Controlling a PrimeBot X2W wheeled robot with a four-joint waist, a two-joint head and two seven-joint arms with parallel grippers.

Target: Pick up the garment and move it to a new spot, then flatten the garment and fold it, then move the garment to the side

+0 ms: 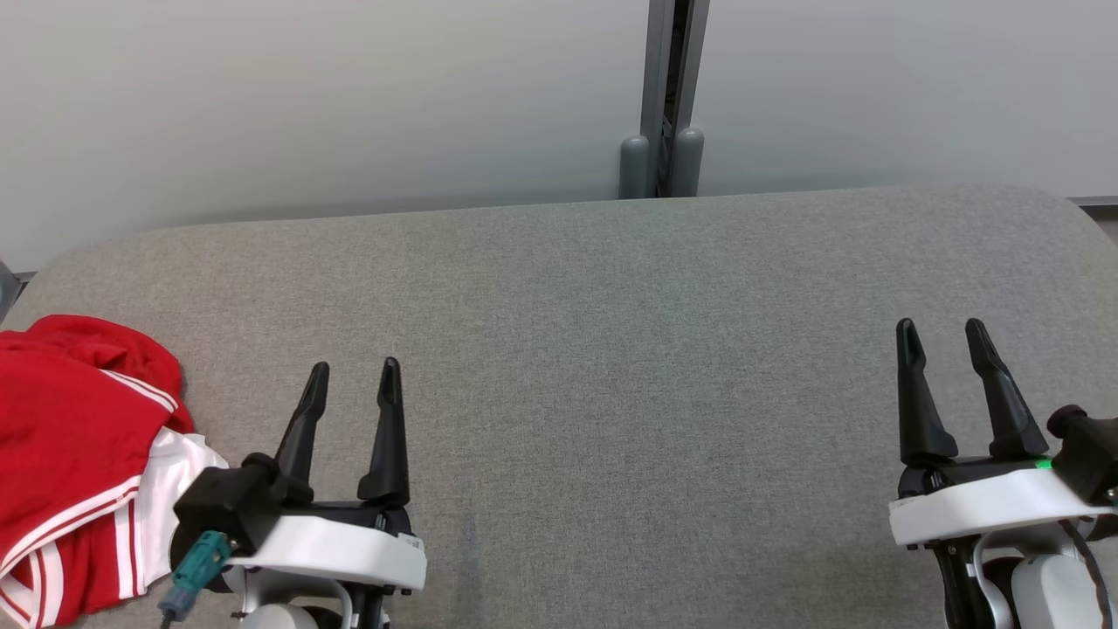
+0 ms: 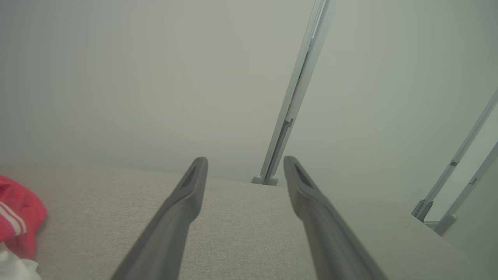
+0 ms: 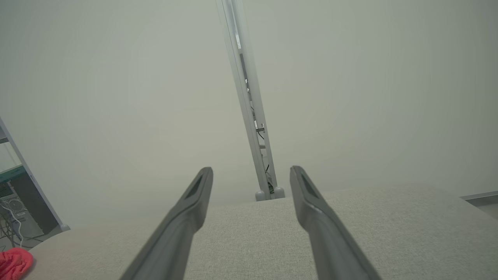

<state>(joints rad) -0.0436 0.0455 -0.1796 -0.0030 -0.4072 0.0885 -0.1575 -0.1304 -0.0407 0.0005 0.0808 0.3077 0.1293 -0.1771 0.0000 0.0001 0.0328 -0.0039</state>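
The garment [image 1: 74,454] is a crumpled red piece with white stripes and a white panel, lying at the near left corner of the grey cloth-covered table [image 1: 611,349]. Its red edge also shows at the left of the left wrist view as the garment [image 2: 17,217], and as a small red patch, the garment [image 3: 13,262], in the right wrist view. My left gripper [image 1: 351,376] hovers just right of it, open and holding nothing, apart from the cloth. My right gripper [image 1: 943,334] stands open and empty over the table's right side.
A pale partition wall runs behind the table, split by a grey post [image 1: 668,96] with two rounded feet at the middle of the far edge. The table's corners are rounded. A dark cabinet with cables [image 3: 15,210] stands off the table's left end.
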